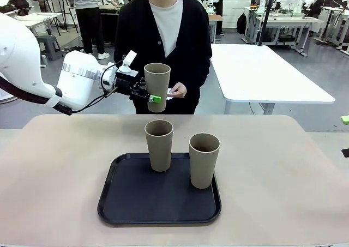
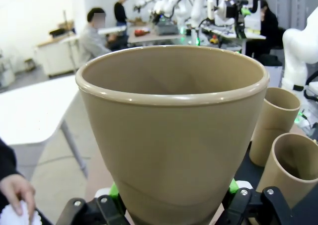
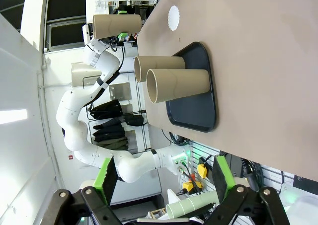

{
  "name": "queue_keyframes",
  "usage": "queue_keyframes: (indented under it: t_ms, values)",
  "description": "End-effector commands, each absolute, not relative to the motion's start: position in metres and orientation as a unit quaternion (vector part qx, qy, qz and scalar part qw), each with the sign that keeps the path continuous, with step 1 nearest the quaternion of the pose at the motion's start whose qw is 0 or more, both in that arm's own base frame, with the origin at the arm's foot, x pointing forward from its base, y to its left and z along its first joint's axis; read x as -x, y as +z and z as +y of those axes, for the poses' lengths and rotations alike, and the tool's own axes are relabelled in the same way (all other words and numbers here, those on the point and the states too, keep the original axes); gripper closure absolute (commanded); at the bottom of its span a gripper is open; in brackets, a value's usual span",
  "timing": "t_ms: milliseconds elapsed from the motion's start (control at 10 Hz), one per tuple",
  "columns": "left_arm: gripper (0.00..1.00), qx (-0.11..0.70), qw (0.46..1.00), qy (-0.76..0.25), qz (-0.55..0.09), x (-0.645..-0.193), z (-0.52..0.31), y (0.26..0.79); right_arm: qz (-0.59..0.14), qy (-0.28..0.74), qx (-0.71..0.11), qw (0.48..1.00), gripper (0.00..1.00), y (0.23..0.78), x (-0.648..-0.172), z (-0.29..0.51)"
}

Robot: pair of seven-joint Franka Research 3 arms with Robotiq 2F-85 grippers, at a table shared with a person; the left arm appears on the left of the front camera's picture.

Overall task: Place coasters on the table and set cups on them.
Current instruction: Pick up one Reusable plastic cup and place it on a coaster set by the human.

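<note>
My left gripper grips the upright cup; the coaster lies almost straight below it, far on the table

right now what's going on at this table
The robot's left hand holds one cup up in the air in front of a person. Two more cups stand on the black tray. One coaster lies on the bare table apart from the tray, with nothing on it. The person's hand holds something white, probably more coasters. The right hand is open and holds nothing.
</note>
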State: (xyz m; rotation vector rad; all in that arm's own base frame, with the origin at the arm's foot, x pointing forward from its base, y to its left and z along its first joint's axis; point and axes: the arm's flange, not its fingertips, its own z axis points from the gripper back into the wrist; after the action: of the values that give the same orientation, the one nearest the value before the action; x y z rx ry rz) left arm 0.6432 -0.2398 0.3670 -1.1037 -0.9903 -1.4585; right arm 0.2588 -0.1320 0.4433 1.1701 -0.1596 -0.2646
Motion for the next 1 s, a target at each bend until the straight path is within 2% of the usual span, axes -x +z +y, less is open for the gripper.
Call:
queue_keyframes:
  t_ms: [0,700,800,900]
  values:
    - [0.17,0.457,0.507,-0.605,-0.409,-0.642,-0.239,0.37,-0.078,-0.122,-0.557,0.818,0.0,0.443,-0.26,-0.133]
    - [0.17,0.457,0.506,-0.605,-0.411,-0.643,-0.239,0.367,-0.078,-0.122,-0.557,0.818,0.0,0.443,-0.26,-0.133]
    - [0.17,0.47,0.472,-0.614,-0.423,-0.65,-0.239,0.361,-0.078,-0.122,-0.557,0.818,0.0,0.443,-0.26,-0.133]
    - [0.17,0.473,0.464,-0.602,-0.446,-0.655,-0.239,0.353,-0.078,-0.122,-0.557,0.818,0.0,0.443,-0.26,-0.133]
